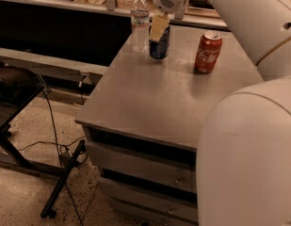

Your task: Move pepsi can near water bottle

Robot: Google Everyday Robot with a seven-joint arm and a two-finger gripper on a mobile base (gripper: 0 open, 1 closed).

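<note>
The dark blue pepsi can (159, 47) stands at the back of the grey cabinet top (159, 102), just right of the clear water bottle (140, 21) with its white cap. My gripper (160, 34) reaches down from the top of the view and is starting to open around the pepsi can. One tan finger (158, 27) lies across the can's front, and the other finger is hidden behind it. The can's base is at or just above the surface. There is a small gap between can and bottle.
A red Coca-Cola can (208, 52) stands to the right of the pepsi can. My white arm (248, 145) fills the right side of the view. Drawers (145, 168) front the cabinet. A black stand (60, 182) and cables lie on the floor at left.
</note>
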